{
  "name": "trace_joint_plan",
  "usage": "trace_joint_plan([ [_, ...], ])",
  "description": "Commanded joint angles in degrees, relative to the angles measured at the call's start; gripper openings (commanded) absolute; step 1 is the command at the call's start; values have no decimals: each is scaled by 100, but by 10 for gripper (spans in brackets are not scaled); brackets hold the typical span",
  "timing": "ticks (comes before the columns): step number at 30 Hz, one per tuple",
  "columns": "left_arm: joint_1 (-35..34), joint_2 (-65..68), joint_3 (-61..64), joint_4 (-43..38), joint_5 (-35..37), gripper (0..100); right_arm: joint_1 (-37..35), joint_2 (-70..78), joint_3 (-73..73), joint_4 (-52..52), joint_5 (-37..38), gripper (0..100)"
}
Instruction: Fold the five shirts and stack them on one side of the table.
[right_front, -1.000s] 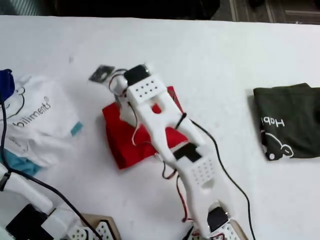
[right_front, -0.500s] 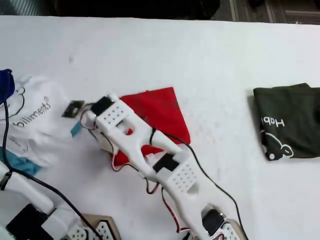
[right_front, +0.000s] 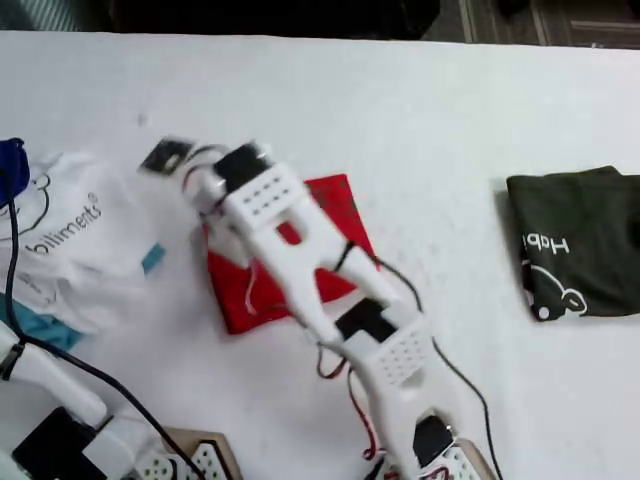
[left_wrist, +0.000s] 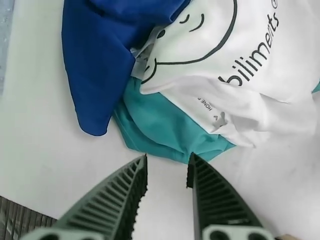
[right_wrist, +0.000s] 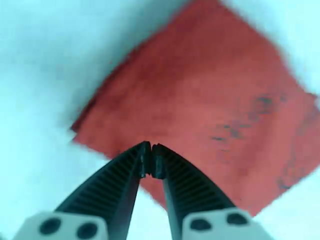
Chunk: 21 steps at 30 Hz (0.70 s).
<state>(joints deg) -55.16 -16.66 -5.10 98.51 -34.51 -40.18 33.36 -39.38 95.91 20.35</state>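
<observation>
Right wrist view: right claw (right_wrist: 151, 160) closed, over red shirt (right_wrist: 200, 100). Left claw (left_wrist: 167, 172) open beside teal shirt (left_wrist: 165, 132). Dark shirt (right_front: 575, 240) at 3 o'clock of red shirt.

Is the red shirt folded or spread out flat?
Folded. The red shirt lies as a small compact rectangle with straight edges and no sleeves showing, flat on the table.

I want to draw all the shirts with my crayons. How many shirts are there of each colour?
red shirt: 1
dark green shirt: 1
white shirt: 1
teal shirt: 1
blue shirt: 1
Total: 5 shirts
</observation>
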Motion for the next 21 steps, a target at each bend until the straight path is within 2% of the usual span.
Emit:
trace_joint_plan([
  [1,40,-154,-18,-70,44,151,505,-233,-70,-769,-88,22],
  [7,40,-154,-18,-70,44,151,1305,743,-149,-1842,167,19],
  [16,13,-154,-18,-70,35,151,2220,1851,-1266,-1815,193,19],
  [21,13,-154,-18,-53,35,151,2097,2000,-2462,-1024,193,20],
])
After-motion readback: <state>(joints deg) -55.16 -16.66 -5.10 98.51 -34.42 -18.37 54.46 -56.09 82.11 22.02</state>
